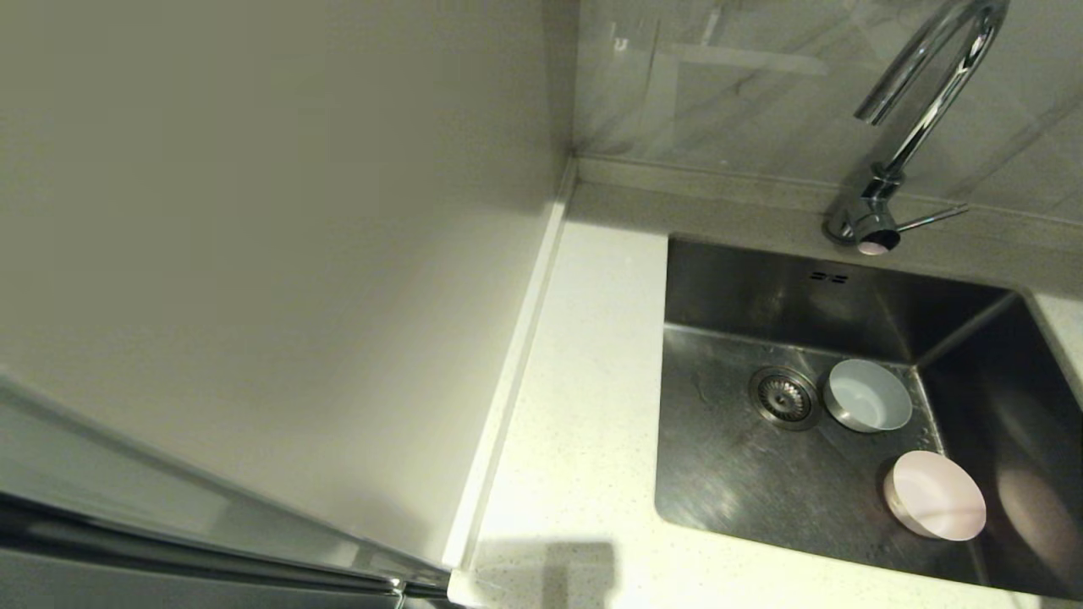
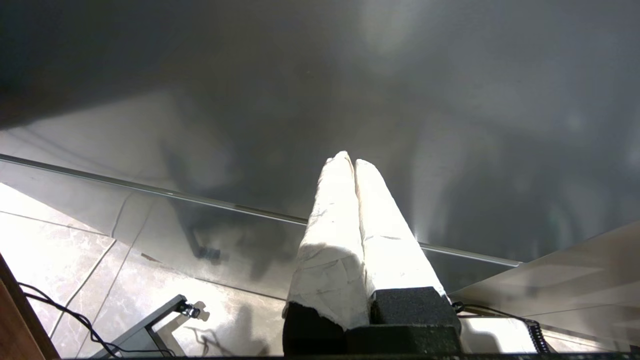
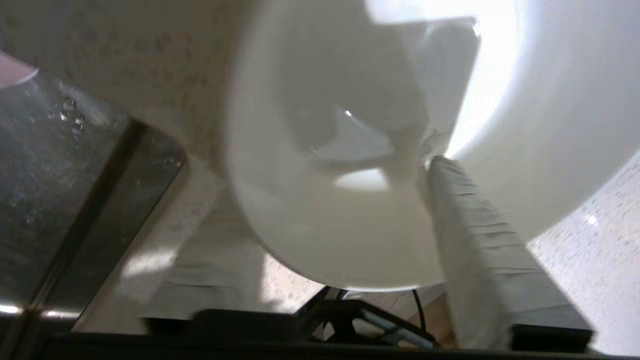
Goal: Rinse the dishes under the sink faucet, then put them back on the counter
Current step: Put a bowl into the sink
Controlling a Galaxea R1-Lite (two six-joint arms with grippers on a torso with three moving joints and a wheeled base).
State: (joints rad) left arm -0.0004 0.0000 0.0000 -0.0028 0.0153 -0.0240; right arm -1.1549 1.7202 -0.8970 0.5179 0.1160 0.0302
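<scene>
The white bowl (image 3: 320, 235) fills the right wrist view, tilted, with my right gripper (image 3: 325, 195) closing on it. One wrapped finger (image 3: 475, 240) lies against its wall and the other shows behind it. The bowl stands on speckled counter (image 3: 600, 240) beside the sink's edge (image 3: 45, 165), outside the head view. In the steel sink (image 1: 728, 474) the grey-blue bowl (image 1: 867, 395) sits upright by the drain strainer (image 1: 783, 396). The pale pink bowl (image 1: 935, 495) leans at the front right. The chrome faucet (image 1: 922, 101) arches above, with no water running.
My left gripper (image 2: 350, 162) is parked low with its white-wrapped fingers pressed together, facing a grey panel above the tiled floor. A strip of white counter (image 1: 584, 406) runs left of the sink, bounded by the beige wall panel (image 1: 254, 211). The faucet lever (image 1: 931, 218) points right.
</scene>
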